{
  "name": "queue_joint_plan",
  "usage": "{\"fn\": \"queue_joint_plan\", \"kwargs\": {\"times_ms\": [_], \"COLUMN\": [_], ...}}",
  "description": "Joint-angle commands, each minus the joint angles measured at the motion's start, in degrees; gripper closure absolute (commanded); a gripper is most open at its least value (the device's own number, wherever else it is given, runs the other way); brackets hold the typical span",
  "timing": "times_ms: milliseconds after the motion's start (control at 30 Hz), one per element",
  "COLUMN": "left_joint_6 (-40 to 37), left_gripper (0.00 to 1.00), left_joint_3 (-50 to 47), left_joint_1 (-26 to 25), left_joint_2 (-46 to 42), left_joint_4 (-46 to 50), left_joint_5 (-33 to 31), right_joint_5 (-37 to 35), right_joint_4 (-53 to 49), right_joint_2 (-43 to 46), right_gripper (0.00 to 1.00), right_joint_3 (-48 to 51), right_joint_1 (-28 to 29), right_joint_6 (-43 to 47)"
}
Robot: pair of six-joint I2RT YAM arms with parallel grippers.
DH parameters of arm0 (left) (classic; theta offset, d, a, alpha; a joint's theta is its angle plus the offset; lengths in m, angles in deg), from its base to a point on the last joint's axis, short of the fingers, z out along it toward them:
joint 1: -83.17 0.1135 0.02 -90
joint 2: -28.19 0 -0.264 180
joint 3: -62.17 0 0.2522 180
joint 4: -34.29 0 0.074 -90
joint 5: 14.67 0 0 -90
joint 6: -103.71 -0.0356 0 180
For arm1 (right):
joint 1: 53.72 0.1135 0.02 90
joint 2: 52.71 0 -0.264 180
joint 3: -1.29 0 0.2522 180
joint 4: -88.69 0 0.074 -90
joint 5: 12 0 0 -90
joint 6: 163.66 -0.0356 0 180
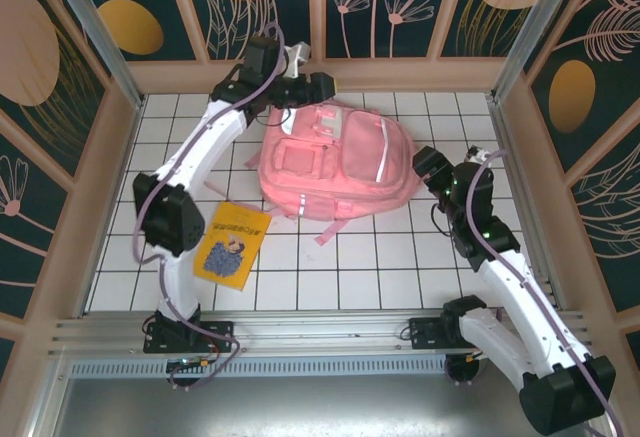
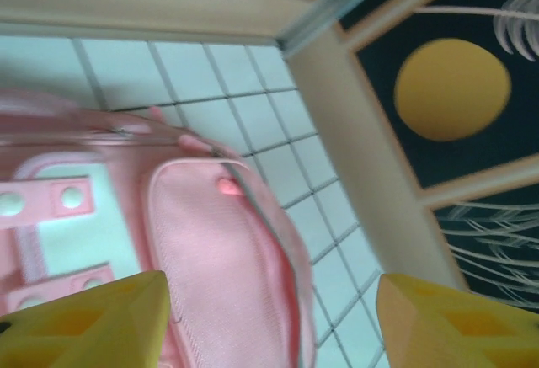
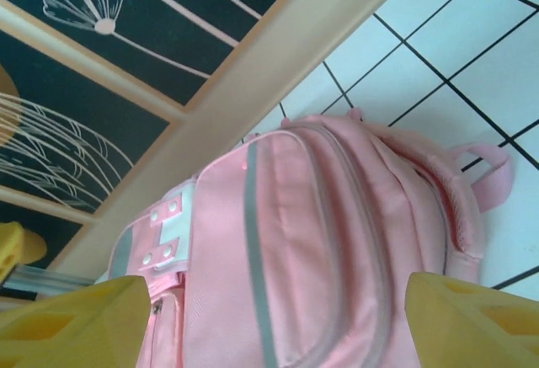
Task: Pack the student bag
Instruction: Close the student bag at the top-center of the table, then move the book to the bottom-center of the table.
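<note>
The student bag (image 1: 335,162), a big pink backpack with silvery strips, lies flat on the tiled table near the back wall. My left gripper (image 1: 310,85) hovers over its far edge; in the left wrist view its yellow fingers (image 2: 93,322) stand wide apart over the bag's pink pocket (image 2: 219,275), gripping nothing. At the bag's right side sits my right gripper (image 1: 428,169), open. The right wrist view has the bag (image 3: 312,258) between the spread yellow fingertips (image 3: 76,317), untouched.
A yellow book (image 1: 230,247) lies on the tiles left of the bag, beside the left arm. Loose pink straps (image 1: 335,229) trail from the bag's near edge. Wooden walls with dark floral panels (image 1: 400,7) close in the back and sides.
</note>
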Motion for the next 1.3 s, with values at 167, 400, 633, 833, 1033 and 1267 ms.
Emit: {"fn": "queue_joint_plan", "kwargs": {"times_ms": [167,400,633,833,1033,1267], "left_joint_6": [4.8,13.1,16.0,13.9,12.3,14.5], "left_gripper": [0.16,0.01,0.01,0.01,0.01,0.01], "left_joint_3": [-35.4,-60.4,-71.7,-75.2,-75.4,-77.6], "left_joint_1": [6.2,13.5,16.4,17.0,17.0,17.0], "left_joint_2": [-29.6,-38.4,-37.0,-35.4,-35.2,-33.7], "left_joint_4": [0.6,0.1,-5.9,-8.0,-6.5,-7.5], "left_joint_5": [-26.4,-29.4,-29.4,-31.5,-33.3,-26.5], "right_joint_5": [10.0,13.4,16.1,21.7,24.6,25.5], "right_joint_4": [2.3,3.9,5.5,4.8,3.6,2.6], "right_joint_2": [-7.1,-14.2,-19.9,-25.2,-30.8,-35.2], "right_gripper": [0.22,0.22,0.22,0.21,0.22,0.22], "right_joint_3": [-2.4,-4.0,-5.2,-6.1,-8.3,-11.5], "right_joint_1": [8.9,15.1,20.4,25.0,28.5,30.9], "right_joint_6": [11.6,15.6,16.3,18.7,20.6,21.9]}}
